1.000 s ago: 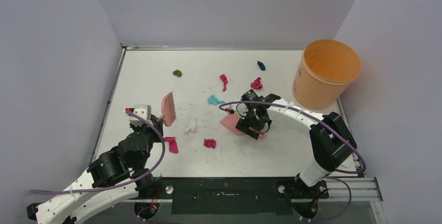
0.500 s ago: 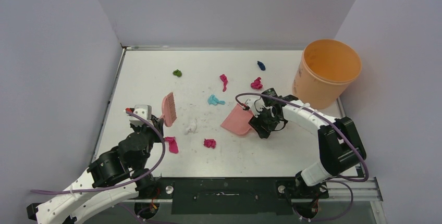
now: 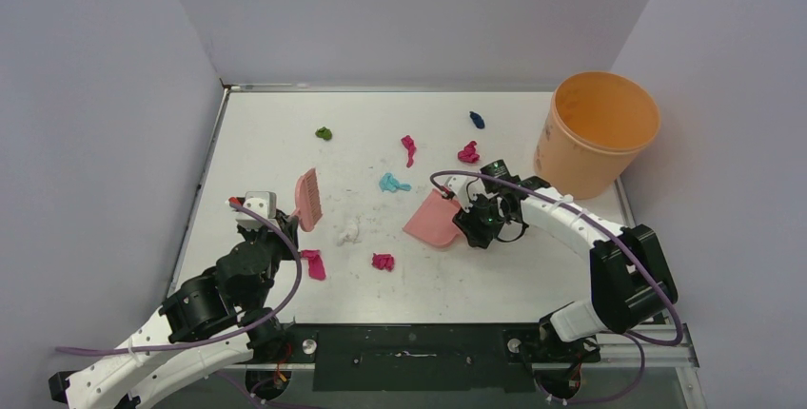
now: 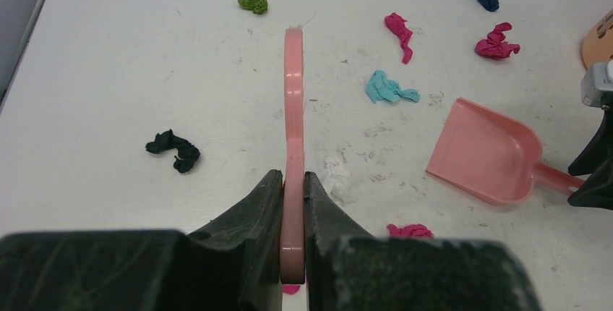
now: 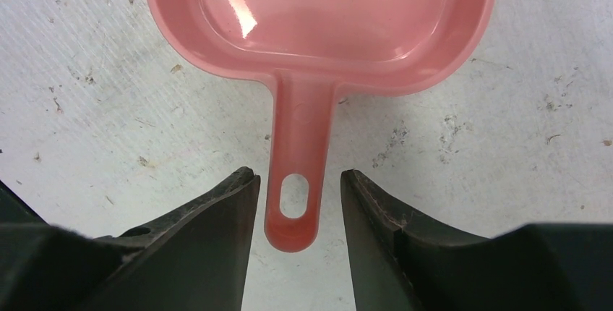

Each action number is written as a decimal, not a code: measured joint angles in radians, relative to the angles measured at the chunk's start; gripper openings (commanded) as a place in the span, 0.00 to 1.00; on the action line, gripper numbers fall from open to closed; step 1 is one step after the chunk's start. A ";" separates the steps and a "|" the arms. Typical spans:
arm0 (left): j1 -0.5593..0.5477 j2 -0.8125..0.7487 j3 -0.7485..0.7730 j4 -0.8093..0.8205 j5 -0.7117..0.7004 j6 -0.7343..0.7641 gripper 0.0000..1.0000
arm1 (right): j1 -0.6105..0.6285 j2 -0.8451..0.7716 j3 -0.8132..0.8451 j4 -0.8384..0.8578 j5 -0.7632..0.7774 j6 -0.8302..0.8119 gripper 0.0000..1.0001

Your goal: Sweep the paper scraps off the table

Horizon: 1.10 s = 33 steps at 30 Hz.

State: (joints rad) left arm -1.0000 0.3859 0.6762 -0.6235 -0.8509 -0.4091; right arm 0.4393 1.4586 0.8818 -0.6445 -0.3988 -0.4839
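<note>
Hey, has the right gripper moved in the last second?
Yes. The right gripper has shifted right, toward the orange bucket, from over the pink dustpan scoop to its handle end.

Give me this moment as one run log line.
left gripper: shut on brush | right gripper: open, straddling dustpan handle, not touching | paper scraps: scattered on table
</note>
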 measured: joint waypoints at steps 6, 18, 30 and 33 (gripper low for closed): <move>0.000 0.000 0.000 0.000 0.000 0.000 0.00 | 0.000 0.005 -0.010 0.000 0.000 -0.003 0.46; 0.000 0.002 -0.001 0.000 0.014 0.000 0.00 | 0.000 0.053 -0.007 -0.008 0.001 -0.002 0.14; 0.000 0.088 -0.007 0.129 0.239 -0.011 0.00 | -0.065 -0.097 0.233 -0.215 -0.064 -0.010 0.05; -0.006 0.161 -0.024 0.225 0.332 -0.078 0.00 | -0.135 -0.151 0.319 -0.262 -0.080 -0.022 0.05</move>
State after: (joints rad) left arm -1.0058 0.5472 0.6525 -0.3988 -0.5190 -0.4870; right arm 0.3046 1.3075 1.2007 -0.9070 -0.4789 -0.5056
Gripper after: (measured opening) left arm 0.092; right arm 0.311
